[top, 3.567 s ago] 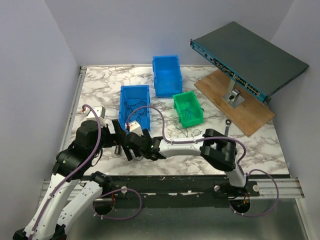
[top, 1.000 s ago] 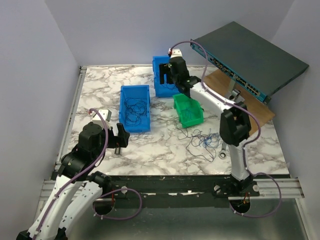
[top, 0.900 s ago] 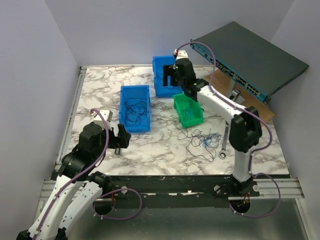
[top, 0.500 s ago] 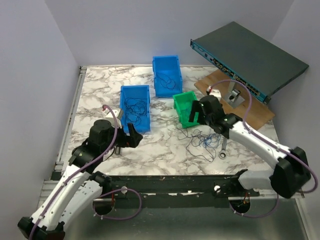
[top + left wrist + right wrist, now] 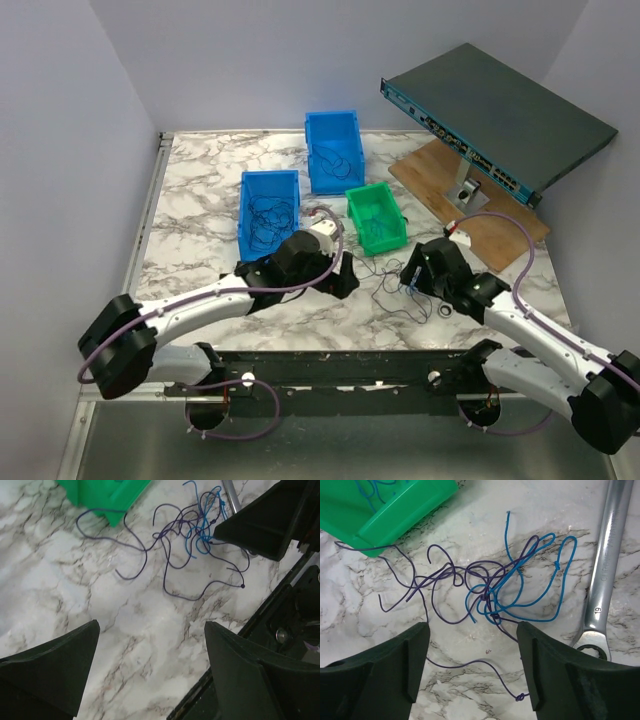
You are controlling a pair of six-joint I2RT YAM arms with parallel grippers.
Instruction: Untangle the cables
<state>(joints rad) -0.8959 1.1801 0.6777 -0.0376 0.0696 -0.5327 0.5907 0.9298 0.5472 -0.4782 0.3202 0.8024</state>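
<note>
You'd swung both arms in over the cable tangle (image 5: 490, 592), still knotted on the marble table (image 5: 470, 540) between the green bin (image 5: 395, 515) and wrench (image 5: 605, 575), left gripper (image 5: 150, 645) and right gripper (image 5: 472, 645) both open and empty, so pulling hadn't started.

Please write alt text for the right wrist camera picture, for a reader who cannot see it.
Purple and blue cables lie tangled on a marble table, just beyond the open right gripper. A green bin corner shows at upper left, a wrench at right.
</note>
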